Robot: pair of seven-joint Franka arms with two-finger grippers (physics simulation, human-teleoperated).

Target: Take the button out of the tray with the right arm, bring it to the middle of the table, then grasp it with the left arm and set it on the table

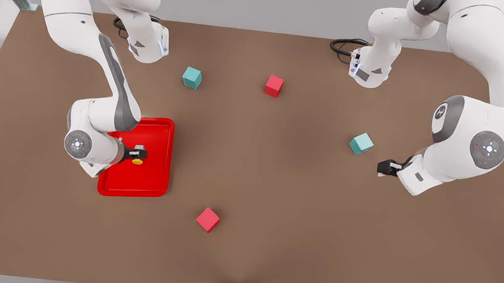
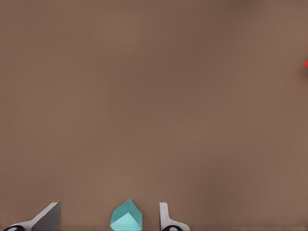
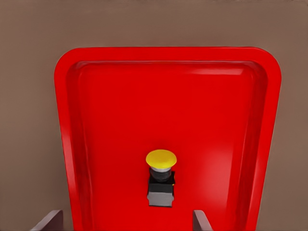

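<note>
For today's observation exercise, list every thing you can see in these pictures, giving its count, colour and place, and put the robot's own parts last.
table: one, matte brown, under everything.
tray: one, bright red, on the front view's left half of the table.
button: one, yellow cap on a grey-black body, inside the tray.
teal cubes: two, one toward the far edge, one on the front view's right.
red cubes: two, one toward the far edge, one near the front edge.
cables: two black loops, at the arm bases.
right end effector: one, black, open, over the button in the tray.
left end effector: one, black, open, waiting beside the right-hand teal cube.
</note>
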